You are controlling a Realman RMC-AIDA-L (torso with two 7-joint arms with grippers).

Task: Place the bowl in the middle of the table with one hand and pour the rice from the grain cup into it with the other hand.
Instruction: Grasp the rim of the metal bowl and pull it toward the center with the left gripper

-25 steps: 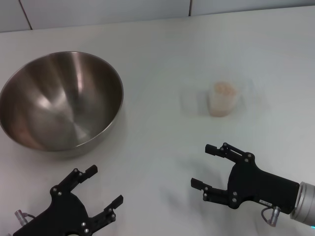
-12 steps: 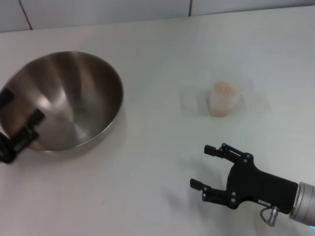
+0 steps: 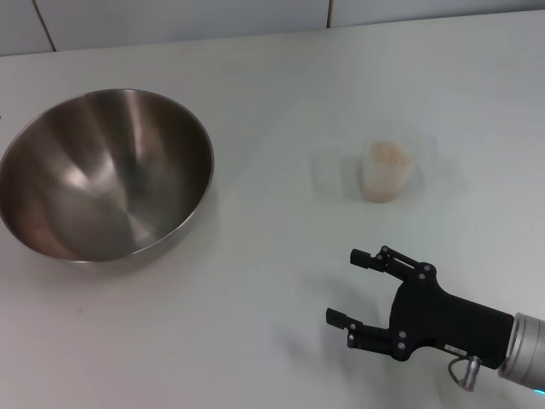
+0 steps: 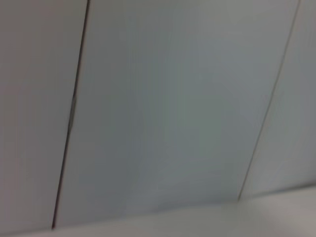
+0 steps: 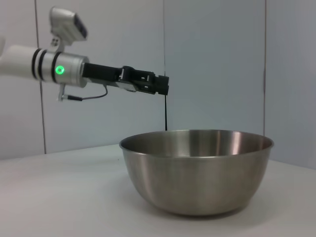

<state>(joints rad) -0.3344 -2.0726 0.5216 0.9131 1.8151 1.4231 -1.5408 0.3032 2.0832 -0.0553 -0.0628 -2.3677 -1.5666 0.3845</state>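
The steel bowl [image 3: 106, 175] stands empty on the left part of the white table [image 3: 255, 102]. The clear grain cup [image 3: 385, 181] stands upright right of centre with rice [image 3: 389, 153] heaped inside. My right gripper [image 3: 342, 285] is open and empty at the front right, nearer to me than the cup and apart from it. My left gripper is out of the head view. The right wrist view shows it [image 5: 148, 84] held level in the air above and behind the bowl [image 5: 197, 170], touching nothing. The left wrist view shows wall panels and a strip of the white table.
A grey panelled wall [image 3: 170, 17] runs along the table's far edge. Bare tabletop [image 3: 272, 213] lies between the bowl and the cup.
My left gripper has risen from the table's front left, passed the bowl's left side and left the head view. My right gripper has barely shifted. Bowl and cup have not moved.
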